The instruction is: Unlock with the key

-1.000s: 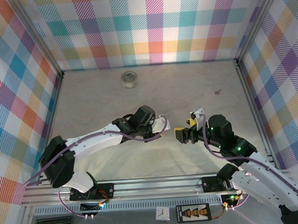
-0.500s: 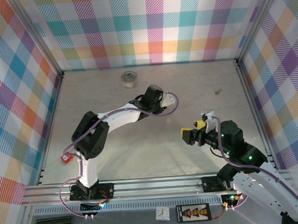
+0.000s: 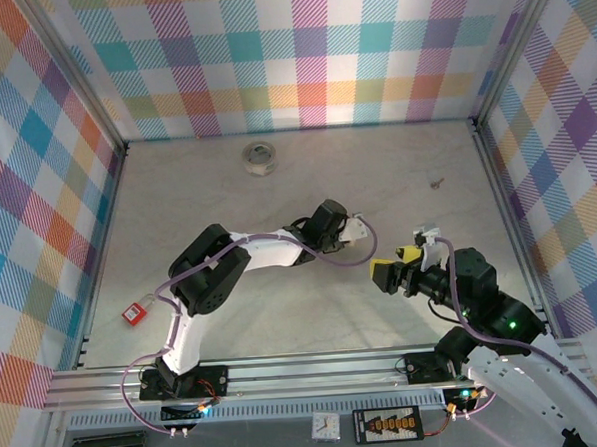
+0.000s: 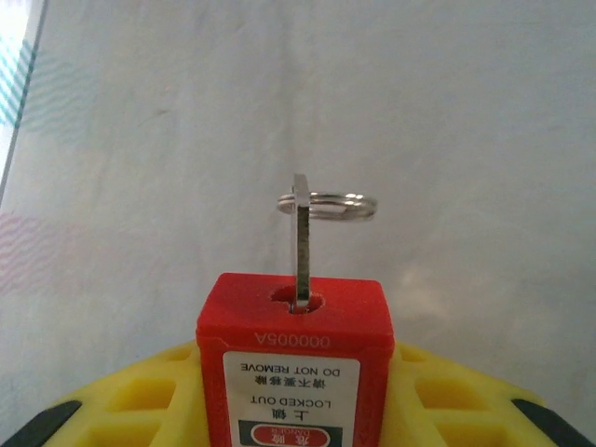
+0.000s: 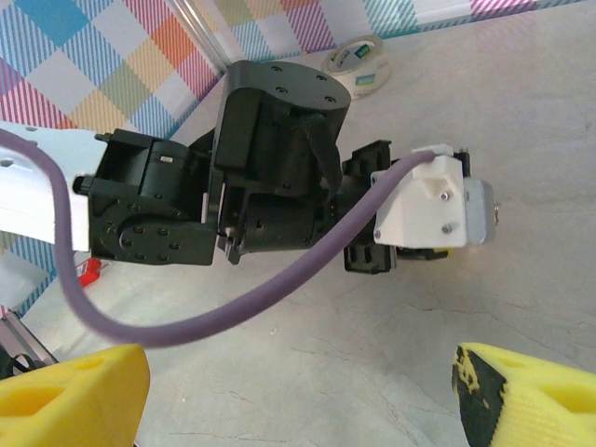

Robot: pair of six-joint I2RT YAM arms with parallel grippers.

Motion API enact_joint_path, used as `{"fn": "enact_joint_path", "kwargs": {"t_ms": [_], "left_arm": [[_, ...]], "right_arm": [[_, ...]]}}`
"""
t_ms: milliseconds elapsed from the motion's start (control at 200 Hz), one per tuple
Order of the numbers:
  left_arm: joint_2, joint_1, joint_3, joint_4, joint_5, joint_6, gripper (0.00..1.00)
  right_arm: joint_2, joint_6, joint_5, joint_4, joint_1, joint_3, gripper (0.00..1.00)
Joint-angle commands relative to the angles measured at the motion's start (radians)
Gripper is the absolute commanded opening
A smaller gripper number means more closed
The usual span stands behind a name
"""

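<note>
In the left wrist view a red padlock (image 4: 291,354) with a "LOCKED OUT" label sits upright between the yellow fingers (image 4: 130,410) of my left gripper (image 4: 293,400), which is shut on it. A flat silver key (image 4: 301,242) stands in its keyhole, with a ring (image 4: 328,202) at the top. From above, the left gripper (image 3: 351,231) sits mid-table, facing my right gripper (image 3: 381,272). The right gripper (image 5: 298,391) is open, its yellow fingers (image 5: 70,391) wide apart over bare table, a short way from the left wrist (image 5: 279,158).
A tape roll (image 3: 260,157) lies near the back wall, and a small screw (image 3: 437,184) at the right. A small red object (image 3: 135,313) lies on the table by the left wall. Plaid walls enclose the table. A purple cable (image 5: 279,279) loops from the left wrist.
The left arm has swung round, its gripper going back and then right toward the right gripper. The right gripper has drifted right. The red object at the left became visible.
</note>
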Motion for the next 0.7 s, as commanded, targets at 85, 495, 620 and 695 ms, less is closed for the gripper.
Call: {"fn": "enact_joint_path", "kwargs": {"t_ms": [85, 495, 620, 695], "left_arm": [[-0.094, 0.000, -0.037, -0.107, 0.104, -0.005, 0.00], [-0.213, 0.002, -0.057, -0.265, 0.223, 0.019, 0.00], [-0.298, 0.018, -0.028, -0.415, 0.319, 0.034, 0.00], [-0.339, 0.033, -0.009, -0.534, 0.359, 0.046, 0.00]], "right_arm": [[-0.023, 0.013, 0.013, -0.023, -0.006, -0.007, 0.84], [-0.052, 0.022, 0.017, -0.049, -0.007, -0.005, 0.85], [-0.076, 0.018, 0.036, -0.071, -0.007, 0.005, 0.85], [-0.081, 0.013, 0.043, -0.083, -0.007, 0.009, 0.85]]}}
